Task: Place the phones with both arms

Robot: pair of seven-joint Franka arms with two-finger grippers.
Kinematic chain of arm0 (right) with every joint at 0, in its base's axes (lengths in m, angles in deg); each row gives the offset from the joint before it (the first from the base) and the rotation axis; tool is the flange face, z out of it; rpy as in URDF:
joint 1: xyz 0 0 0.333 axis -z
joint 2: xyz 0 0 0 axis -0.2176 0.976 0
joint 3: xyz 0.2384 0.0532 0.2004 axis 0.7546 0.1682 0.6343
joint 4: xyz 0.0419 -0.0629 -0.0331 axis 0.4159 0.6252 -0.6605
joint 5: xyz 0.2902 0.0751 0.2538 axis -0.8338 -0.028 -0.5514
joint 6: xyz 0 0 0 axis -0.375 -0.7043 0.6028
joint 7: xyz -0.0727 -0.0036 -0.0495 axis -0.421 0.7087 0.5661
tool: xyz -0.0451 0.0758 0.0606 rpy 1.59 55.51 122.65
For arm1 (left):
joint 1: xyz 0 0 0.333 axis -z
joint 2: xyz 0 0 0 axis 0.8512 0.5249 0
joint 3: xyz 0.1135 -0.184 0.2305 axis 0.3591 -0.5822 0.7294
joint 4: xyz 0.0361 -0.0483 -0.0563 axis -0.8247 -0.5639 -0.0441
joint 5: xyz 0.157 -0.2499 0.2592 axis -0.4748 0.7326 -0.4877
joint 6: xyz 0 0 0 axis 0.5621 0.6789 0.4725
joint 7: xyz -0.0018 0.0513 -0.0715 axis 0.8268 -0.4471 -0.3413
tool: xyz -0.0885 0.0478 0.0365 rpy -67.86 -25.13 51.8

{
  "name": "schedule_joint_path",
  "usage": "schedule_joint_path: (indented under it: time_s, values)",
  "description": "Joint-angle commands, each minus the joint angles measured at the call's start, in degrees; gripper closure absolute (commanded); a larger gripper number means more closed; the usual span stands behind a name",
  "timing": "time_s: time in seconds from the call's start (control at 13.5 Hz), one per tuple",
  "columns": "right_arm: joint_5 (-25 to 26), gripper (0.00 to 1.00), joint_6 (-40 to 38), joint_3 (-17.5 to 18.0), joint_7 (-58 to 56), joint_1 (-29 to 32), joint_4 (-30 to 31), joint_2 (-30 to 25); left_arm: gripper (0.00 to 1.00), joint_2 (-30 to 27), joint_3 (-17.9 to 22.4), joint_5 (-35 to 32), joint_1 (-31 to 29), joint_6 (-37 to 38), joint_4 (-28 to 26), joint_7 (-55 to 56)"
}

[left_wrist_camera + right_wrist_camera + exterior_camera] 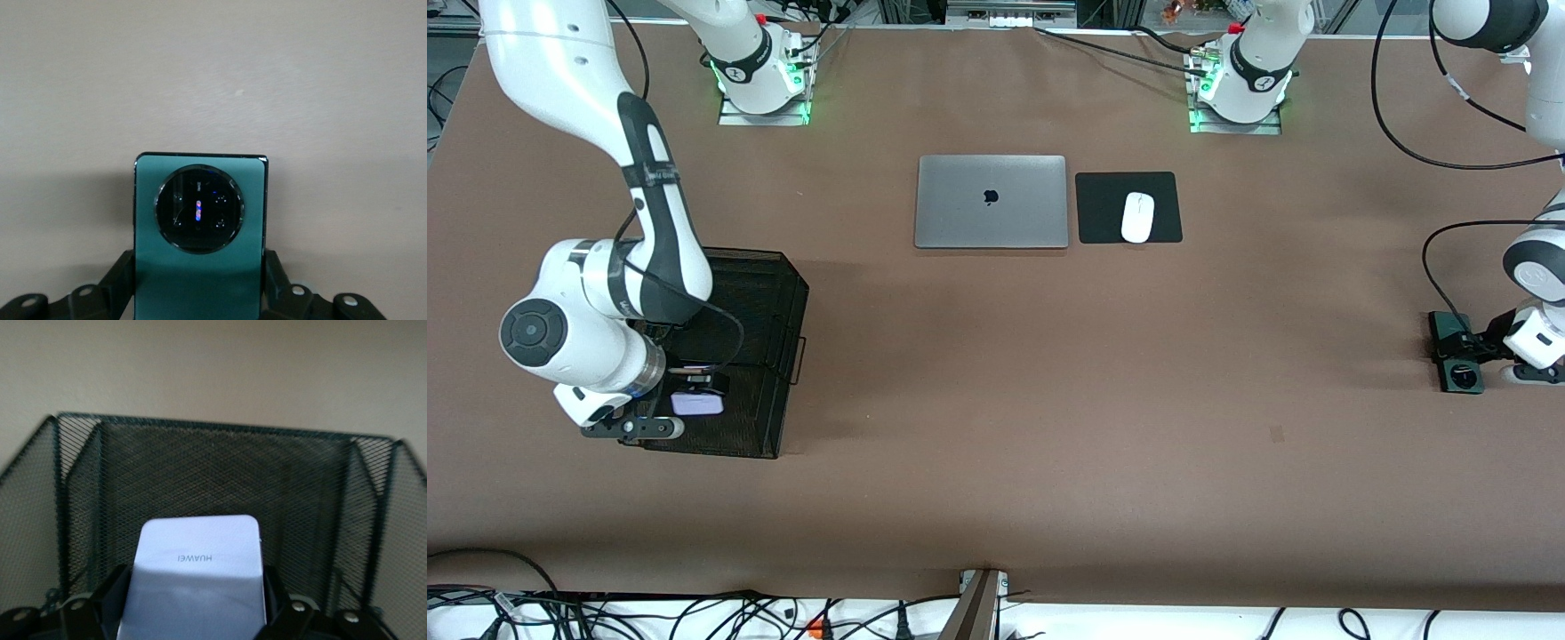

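Gripping the pale lilac phone [696, 404] by its edges, the right gripper [694, 402] hung over the black mesh basket [778, 302] at the right arm's end of the table; its wrist view showed the phone [193, 583] clamped between both fingers [110, 590], above the basket's mesh floor [220, 473]; at the left arm's end, the left gripper [1465, 363] sat low at the brown table [996, 427], its fingers [117, 277] closed on the sides of the dark green phone [1458, 354], camera ring [199, 208] up; a grey laptop [991, 202] and a white mouse [1137, 217] on a black pad [1103, 209] lay between the bases.
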Motion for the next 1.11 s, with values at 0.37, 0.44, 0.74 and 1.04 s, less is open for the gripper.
schedule_joint_path:
  time_s: [0.37, 0.44, 0.74, 1.04]
  values:
    - [-3.3, 1.00, 1.1, 0.7, -3.3, 1.8, 2.2, -0.7, 1.00, -0.6, 0.3, 1.4, 7.7, 8.5, 4.6, 14.2]
    - [-3.2, 1.00, 1.1, 0.7, -3.4, 1.8, 2.1, -0.9, 1.00, -1.7, 0.2, 1.4, 9.2, 11.2, 4.6, 16.8]
    - [-3.0, 1.00, 4.2, 0.7, -3.5, 1.7, 2.2, -0.5, 1.00, -3.0, 0.3, 1.4, 17.2, 14.7, 4.9, 27.5]
    - [-2.4, 0.95, 5.5, 0.7, -3.5, 1.5, 2.1, -0.4, 1.00, -4.8, 0.3, 1.4, 26.5, 14.8, 4.5, 33.2]
